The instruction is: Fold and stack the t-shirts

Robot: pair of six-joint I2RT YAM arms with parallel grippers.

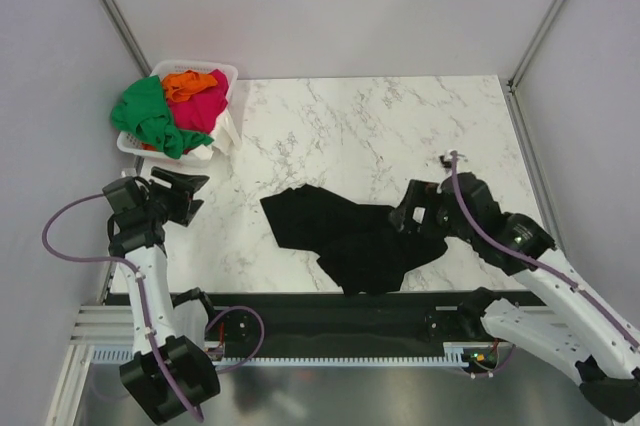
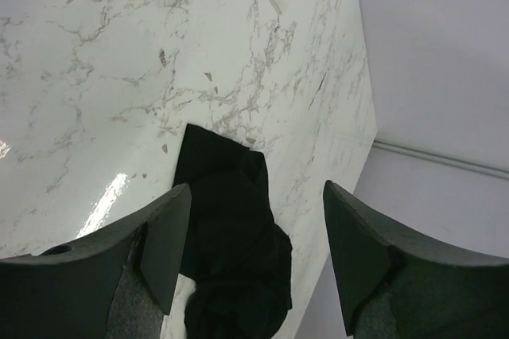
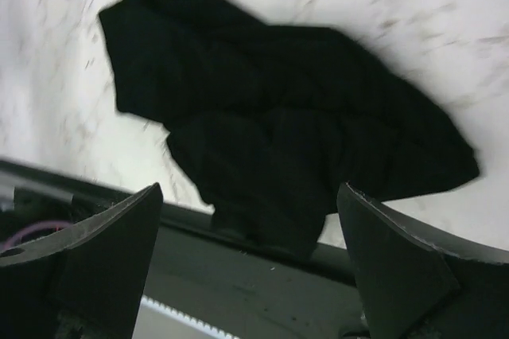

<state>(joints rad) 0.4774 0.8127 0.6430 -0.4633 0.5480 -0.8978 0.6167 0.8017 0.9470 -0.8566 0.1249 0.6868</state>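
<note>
1. Top external view: the black t-shirt [image 1: 345, 241] lies crumpled, not spread, on the marble table [image 1: 400, 126]. It sits near the front edge between my two arms, and one lobe reaches that edge.
2. My right gripper [image 3: 248, 192] hangs just over the shirt's right side. The jaws are spread wide with nothing between them, and the wrist view shows the cloth lying below rather than pinched.
3. My left gripper [image 2: 254, 189] is parked well off to the left, pointing across the table at the shirt. Its jaws are apart and empty, and a large part of the shirt shows between and below them.
4. My reading is that the shirt sits centrally so that both arms can reach a side. It needs flattening before any fold, so the folding looks barely begun.
5. The white basket [image 1: 228, 74] sits at the far left corner, just beyond the left gripper.
6. It holds the waiting shirts, heaped loosely: a green t-shirt [image 1: 150, 118] spilling over the front rim, an orange t-shirt [image 1: 188, 83] on top at the back, and a pink-red t-shirt [image 1: 207, 106] at the right.
7. No folded stack is visible on the table.
</note>
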